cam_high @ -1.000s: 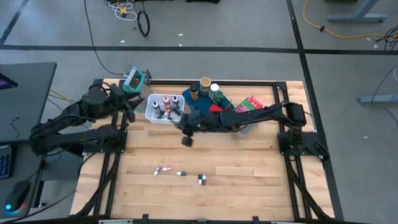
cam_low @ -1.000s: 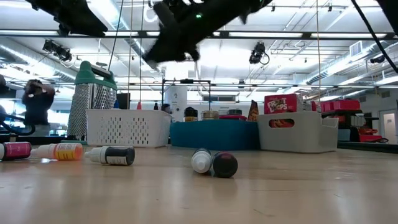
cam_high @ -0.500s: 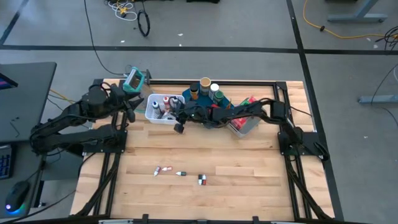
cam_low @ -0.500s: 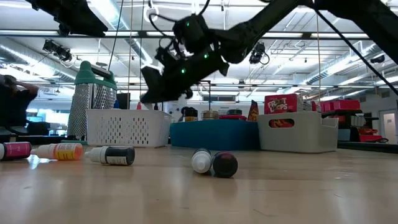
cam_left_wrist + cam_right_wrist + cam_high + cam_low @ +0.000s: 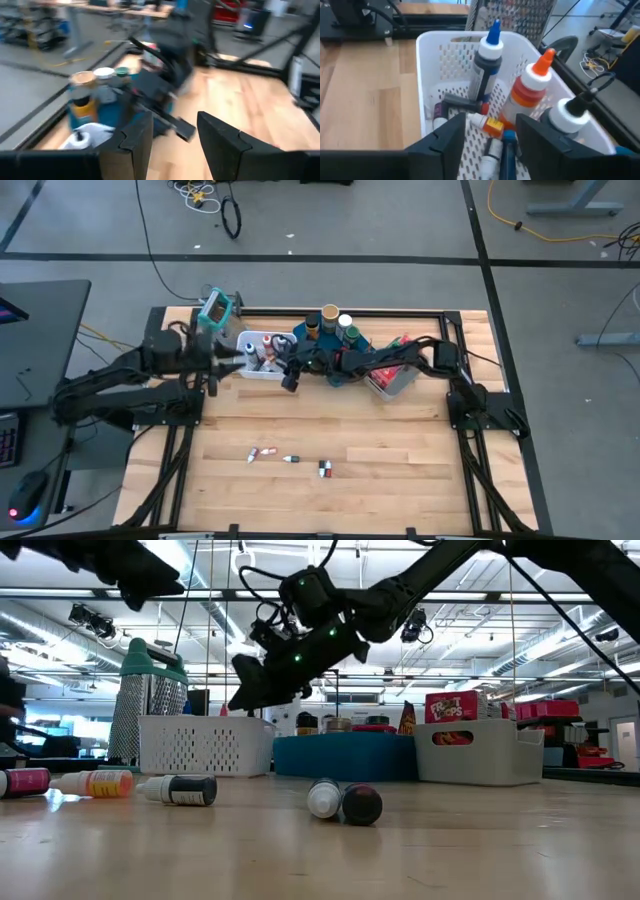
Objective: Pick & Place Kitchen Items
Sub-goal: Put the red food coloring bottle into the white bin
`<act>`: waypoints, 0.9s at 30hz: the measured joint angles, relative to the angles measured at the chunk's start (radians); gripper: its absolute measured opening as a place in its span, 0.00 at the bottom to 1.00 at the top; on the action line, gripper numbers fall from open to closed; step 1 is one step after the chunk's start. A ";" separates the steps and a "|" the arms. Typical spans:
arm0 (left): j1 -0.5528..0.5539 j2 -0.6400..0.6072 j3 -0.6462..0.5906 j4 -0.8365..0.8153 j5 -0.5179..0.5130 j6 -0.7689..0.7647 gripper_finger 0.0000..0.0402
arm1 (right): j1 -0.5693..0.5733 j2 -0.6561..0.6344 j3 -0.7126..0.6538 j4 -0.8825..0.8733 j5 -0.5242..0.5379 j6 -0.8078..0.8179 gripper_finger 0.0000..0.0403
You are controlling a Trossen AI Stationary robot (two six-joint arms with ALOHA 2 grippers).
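I see the basket [image 5: 258, 356] at the far left of my table [image 5: 400, 450], the tray [image 5: 318, 342] right of it, the bin [image 5: 392, 380] farther right; five small bottles [image 5: 290, 460] lie loose near the front

Table [image 5: 380, 450] pale wood, matt; basket [image 5: 432, 75] white plastic (perforated); bottles [image 5: 482, 70] glossy.

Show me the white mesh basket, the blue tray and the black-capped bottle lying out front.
white mesh basket [image 5: 205, 745], low view, front wall.
blue tray [image 5: 345, 755], low view, front wall.
black-capped bottle [image 5: 361, 805], low view, on its black cap.
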State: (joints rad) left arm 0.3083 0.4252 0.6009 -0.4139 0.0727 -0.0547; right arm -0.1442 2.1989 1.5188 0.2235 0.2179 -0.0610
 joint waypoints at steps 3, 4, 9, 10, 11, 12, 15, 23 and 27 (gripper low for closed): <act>-0.043 0.000 -0.066 0.062 0.044 0.017 0.40 | 0.011 -0.037 0.000 -0.062 0.000 0.009 0.49; -0.061 0.000 -0.092 0.095 0.053 0.014 0.40 | 0.019 -0.051 0.000 -0.083 -0.005 0.013 0.49; -0.175 0.001 -0.229 0.267 0.075 -0.013 0.40 | 0.057 -0.133 0.001 -0.252 -0.130 0.019 0.47; -0.200 0.005 -0.253 0.298 0.074 -0.017 0.40 | 0.067 -0.145 0.001 -0.280 -0.162 0.018 0.47; -0.225 0.008 -0.273 0.329 0.064 -0.017 0.40 | 0.079 -0.155 0.002 -0.307 -0.200 0.018 0.46; -0.251 0.008 -0.291 0.356 0.044 -0.018 0.40 | 0.093 -0.164 0.002 -0.341 -0.235 0.019 0.46; -0.326 0.022 -0.326 0.423 -0.044 -0.023 0.40 | 0.141 -0.171 0.002 -0.439 -0.305 0.018 0.44; -0.497 0.154 -0.331 0.493 -0.245 -0.078 0.40 | 0.285 -0.171 0.002 -0.647 -0.254 0.067 0.44; -0.566 0.264 -0.331 0.617 -0.278 -0.074 0.40 | 0.338 -0.171 0.002 -0.676 -0.252 0.135 0.44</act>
State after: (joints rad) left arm -0.2578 0.6895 0.2695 0.2031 -0.2049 -0.1292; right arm 0.1942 2.0281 1.5208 -0.4523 -0.0346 0.0744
